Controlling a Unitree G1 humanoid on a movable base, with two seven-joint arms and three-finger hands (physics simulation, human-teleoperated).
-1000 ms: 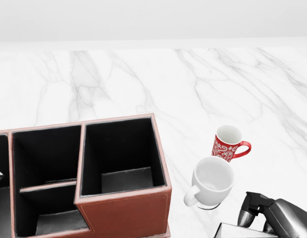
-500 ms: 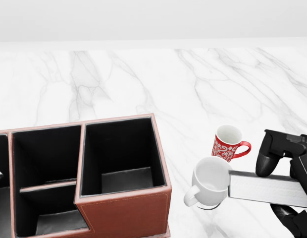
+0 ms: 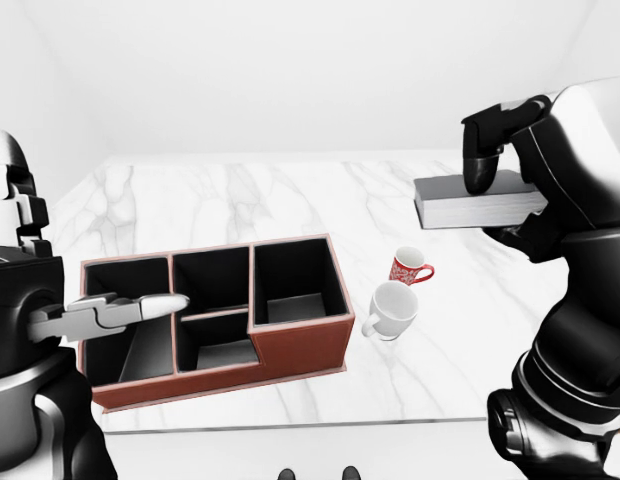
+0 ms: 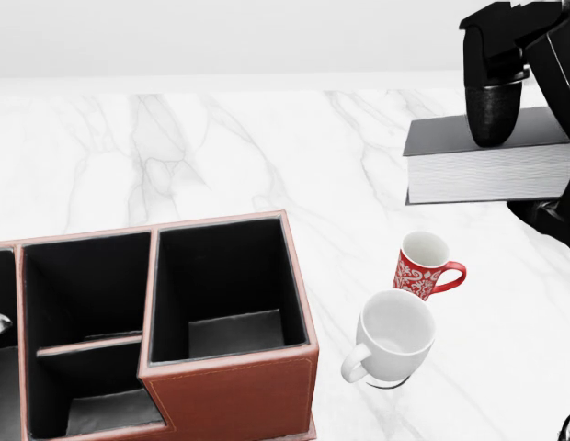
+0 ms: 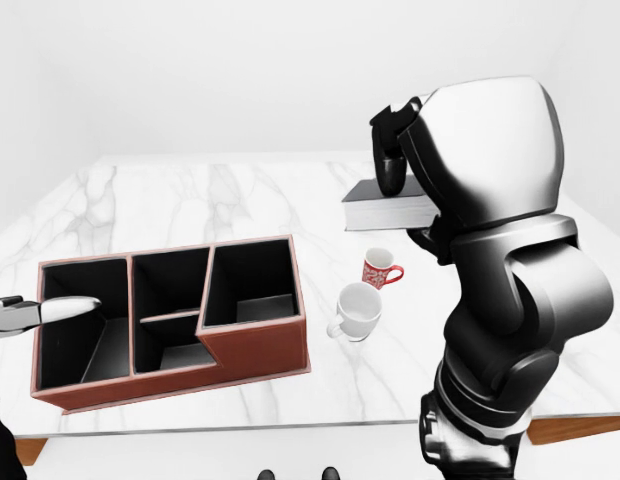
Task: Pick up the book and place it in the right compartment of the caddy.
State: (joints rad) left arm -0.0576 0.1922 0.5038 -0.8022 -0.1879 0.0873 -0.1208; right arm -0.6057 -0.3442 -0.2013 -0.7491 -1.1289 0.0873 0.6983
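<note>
Book (image 4: 487, 170): held in the air, flat, long axis running left to right in the head view, above and to the right of the two mugs.
Right robot hand (image 4: 506, 129): clamped on the book, one finger over its top cover.
Caddy's right compartment (image 4: 225, 285): lower left of the book, well apart; the carry must go left and down.
Left robot hand (image 3: 140, 308): fingers extended, holding nothing, over the caddy's (image 3: 300, 350) left end.
Change: book has risen from low beside the white mug (image 4: 393, 335) to above the red mug (image 4: 423, 265).

Bright, even light, sharp (faint shadows)
</note>
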